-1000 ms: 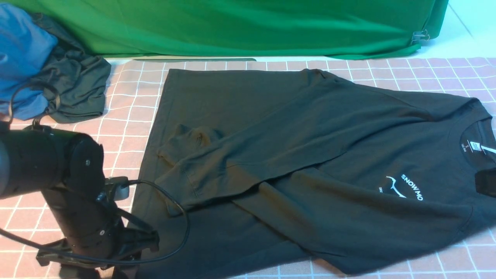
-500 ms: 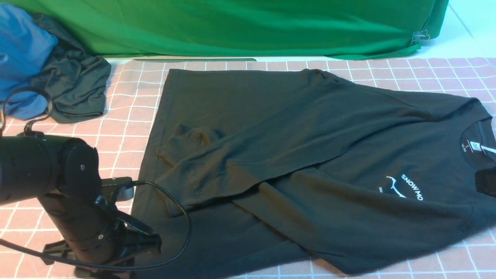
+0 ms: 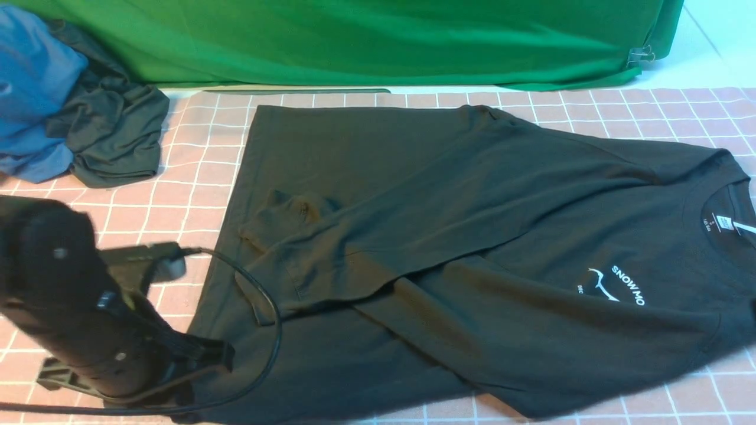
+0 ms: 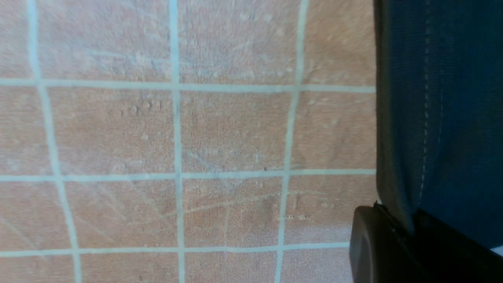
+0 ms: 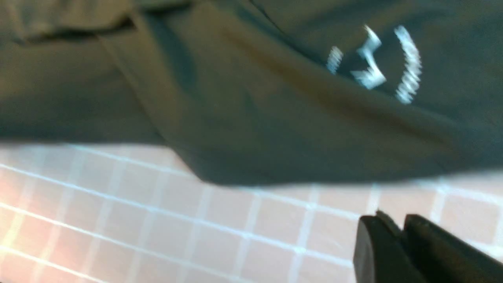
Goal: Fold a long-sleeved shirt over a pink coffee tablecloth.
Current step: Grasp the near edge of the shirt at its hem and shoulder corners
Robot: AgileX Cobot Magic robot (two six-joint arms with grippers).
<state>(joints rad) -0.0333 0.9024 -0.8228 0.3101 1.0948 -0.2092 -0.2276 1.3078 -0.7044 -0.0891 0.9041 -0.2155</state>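
Observation:
The long-sleeved shirt lies spread on the pink coffee tablecloth, both sleeves folded across its body, collar and white print at the right. My left gripper is low at the shirt's near-left hem corner. In the left wrist view that gripper is shut on the hem, and the shirt's stitched edge runs up from between the fingers over the tablecloth. My right gripper is part open and empty above the tablecloth, just off the shirt's edge. It is outside the front view.
A bright green cloth hangs along the back, with a metal clip at its right end. A smaller dark garment bunched with blue cloth sits at the back left. The left arm's cable loops over the shirt's hem area.
My left arm rose a little and tilted while its gripper shut on the shirt's hem corner. The black right gripper tip seen at the right edge has left the front view.

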